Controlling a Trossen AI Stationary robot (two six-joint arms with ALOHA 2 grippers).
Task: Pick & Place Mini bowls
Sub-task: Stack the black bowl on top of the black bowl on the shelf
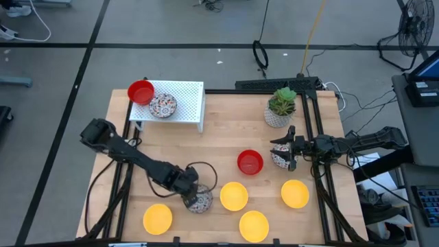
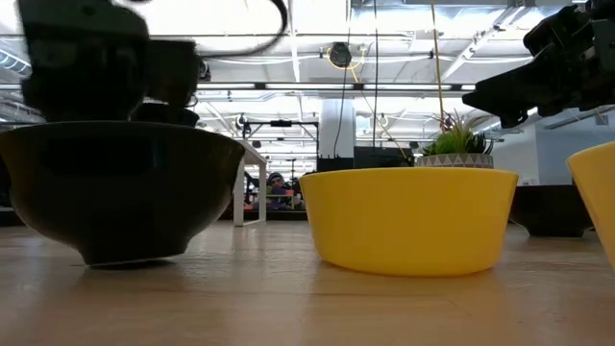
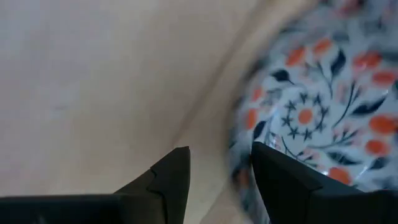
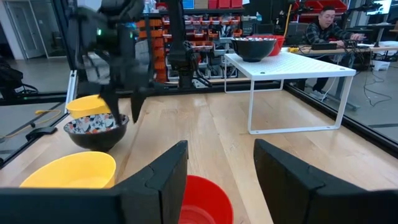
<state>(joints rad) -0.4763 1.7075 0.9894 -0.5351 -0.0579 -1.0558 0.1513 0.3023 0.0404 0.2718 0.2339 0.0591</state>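
A white bowl with a red and dark flower pattern [image 1: 201,201] [image 3: 323,93] stands on the wooden table near its front edge. My left gripper [image 1: 193,192] [image 3: 217,152] is open, pointing steeply down over the bowl's left rim; one finger is outside the rim and one over the inside. In the low view this bowl [image 2: 120,192] looks dark, with the gripper [image 2: 106,67] above it. My right gripper [image 1: 281,149] [image 4: 221,146] is open and level at the right side, above another patterned bowl [image 1: 280,159]. A red bowl [image 1: 250,162] [image 4: 202,199] stands just ahead of it.
Several yellow bowls [image 1: 233,195] [image 1: 295,193] [image 1: 158,218] [image 1: 254,225] stand along the front. At the far left a white perforated rack [image 1: 185,103] carries a red bowl [image 1: 141,91] and a patterned one [image 1: 163,105]. A potted plant [image 1: 281,106] stands at the far right.
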